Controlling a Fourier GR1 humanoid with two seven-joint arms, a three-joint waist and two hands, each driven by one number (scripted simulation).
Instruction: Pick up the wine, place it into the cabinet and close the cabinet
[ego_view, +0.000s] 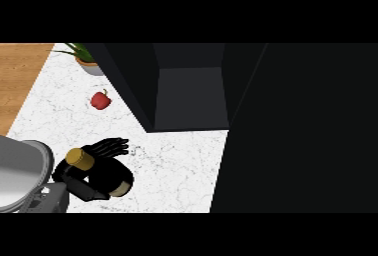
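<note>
One hand (103, 152) round wine (92, 172), counter's left.

wine (111, 177): body partly hidden by robot hand (103, 150) | plant (85, 59): top cut off

The dark wine bottle (100, 172) with gold cap stands lower left; the cabinet (188, 95) gapes open.

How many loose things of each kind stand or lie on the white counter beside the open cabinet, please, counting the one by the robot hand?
Wine bottle, by the left robot hand: 1
Red pepper: 1
Potted plant: 1
Total: 3
</note>
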